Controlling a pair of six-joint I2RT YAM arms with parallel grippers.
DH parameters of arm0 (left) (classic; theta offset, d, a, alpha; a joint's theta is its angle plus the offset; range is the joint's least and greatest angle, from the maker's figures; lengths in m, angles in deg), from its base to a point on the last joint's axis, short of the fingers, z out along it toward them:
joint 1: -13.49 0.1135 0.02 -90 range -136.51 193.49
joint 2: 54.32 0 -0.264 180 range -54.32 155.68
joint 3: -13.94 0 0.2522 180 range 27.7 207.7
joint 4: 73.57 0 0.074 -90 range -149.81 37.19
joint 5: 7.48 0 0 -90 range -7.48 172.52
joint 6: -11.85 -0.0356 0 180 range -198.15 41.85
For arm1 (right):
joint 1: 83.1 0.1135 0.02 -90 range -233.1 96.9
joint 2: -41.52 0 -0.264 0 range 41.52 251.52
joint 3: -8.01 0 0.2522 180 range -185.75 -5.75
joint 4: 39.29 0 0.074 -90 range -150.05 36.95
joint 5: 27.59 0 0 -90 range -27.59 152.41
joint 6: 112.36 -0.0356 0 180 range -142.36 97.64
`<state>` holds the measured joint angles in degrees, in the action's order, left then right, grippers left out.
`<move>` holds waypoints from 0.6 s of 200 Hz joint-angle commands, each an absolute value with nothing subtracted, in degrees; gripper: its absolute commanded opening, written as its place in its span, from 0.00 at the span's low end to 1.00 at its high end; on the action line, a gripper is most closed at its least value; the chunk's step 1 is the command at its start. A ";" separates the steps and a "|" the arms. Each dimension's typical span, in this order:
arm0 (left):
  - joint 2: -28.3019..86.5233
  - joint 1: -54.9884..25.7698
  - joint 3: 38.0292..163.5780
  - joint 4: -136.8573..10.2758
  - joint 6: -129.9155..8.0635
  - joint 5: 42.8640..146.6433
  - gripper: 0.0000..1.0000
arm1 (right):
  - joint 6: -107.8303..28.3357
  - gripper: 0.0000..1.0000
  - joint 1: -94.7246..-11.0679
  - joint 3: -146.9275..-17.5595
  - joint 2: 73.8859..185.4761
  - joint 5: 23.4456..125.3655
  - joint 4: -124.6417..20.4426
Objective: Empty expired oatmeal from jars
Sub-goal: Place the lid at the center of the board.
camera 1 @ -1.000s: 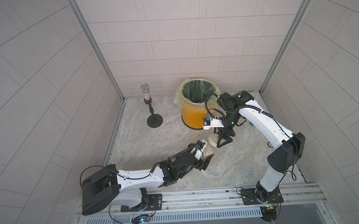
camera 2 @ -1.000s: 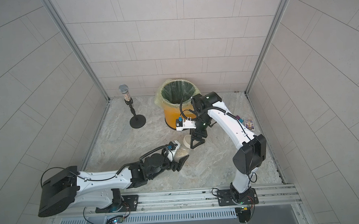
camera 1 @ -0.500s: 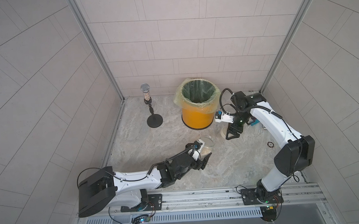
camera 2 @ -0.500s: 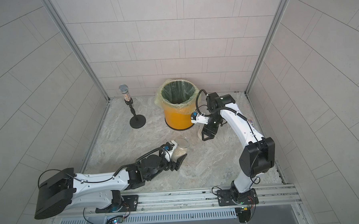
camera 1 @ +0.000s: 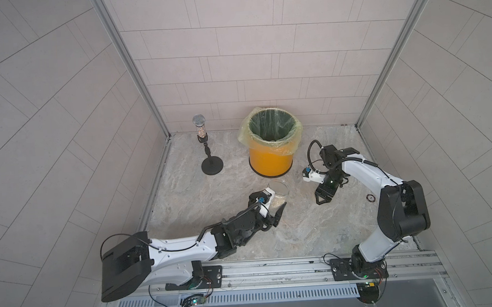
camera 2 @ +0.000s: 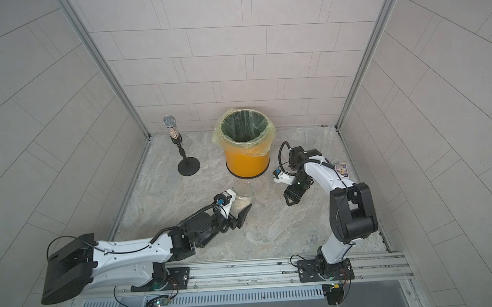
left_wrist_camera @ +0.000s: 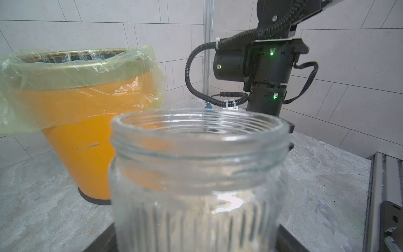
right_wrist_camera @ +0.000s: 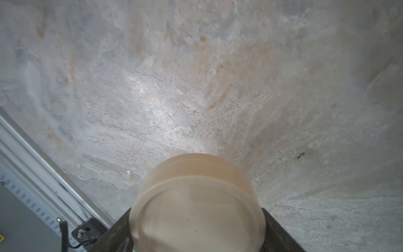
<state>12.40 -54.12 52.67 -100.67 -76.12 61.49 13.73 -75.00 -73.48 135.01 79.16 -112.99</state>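
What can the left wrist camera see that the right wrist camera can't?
Only the left wrist view shows the open jar, very close, with pale oatmeal low inside it. Behind it are the orange bin and the right arm.
Only the right wrist view shows the cream lid, off the jar and held in the right gripper.
Both show the marbled table.

Both top views overlook everything; wrist views hug jar, lid.
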 commanded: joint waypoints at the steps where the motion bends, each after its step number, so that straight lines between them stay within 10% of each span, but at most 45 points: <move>1: 12.12 -53.97 53.86 -108.68 -77.30 60.23 0.00 | 12.36 0.44 -76.59 -72.11 137.51 76.05 -106.35; 120: 18.51 -53.78 54.15 -113.82 -77.02 59.34 0.00 | 10.09 0.63 -79.63 -72.13 145.33 73.20 -101.66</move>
<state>18.43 -54.10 52.67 -105.30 -76.69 60.31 10.91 -79.07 -72.23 144.80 73.70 -101.91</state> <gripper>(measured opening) 0.850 0.796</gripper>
